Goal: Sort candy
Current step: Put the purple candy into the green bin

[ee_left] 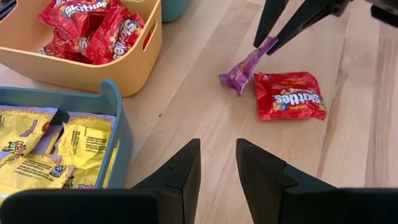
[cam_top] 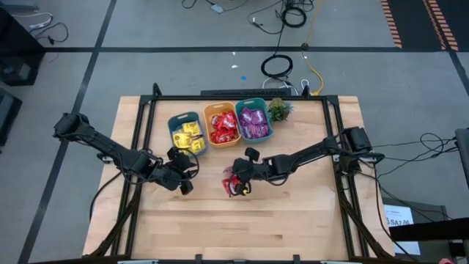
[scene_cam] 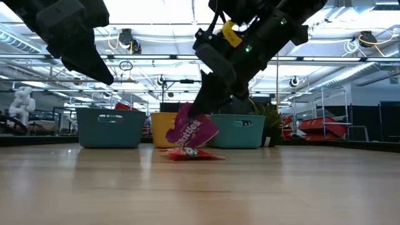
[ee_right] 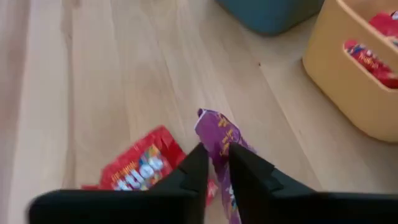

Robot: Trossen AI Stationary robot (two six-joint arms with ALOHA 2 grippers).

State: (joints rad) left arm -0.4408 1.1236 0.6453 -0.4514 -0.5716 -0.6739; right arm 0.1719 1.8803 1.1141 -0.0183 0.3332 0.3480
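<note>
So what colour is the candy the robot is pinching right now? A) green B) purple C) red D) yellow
B: the right gripper is shut on a purple candy packet, lifting it by one end just above the table, while a red candy packet lies flat beside it.

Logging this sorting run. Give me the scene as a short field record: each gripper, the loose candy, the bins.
right gripper: shut on purple packet, lifting it just above the table
left gripper: open, empty, near the yellow-candy bin
red packet: flat on the table, beside the purple packet
left teal bin: yellow candy
orange bin: red candy
right teal bin: purple candy
plant: right of the bins
</note>
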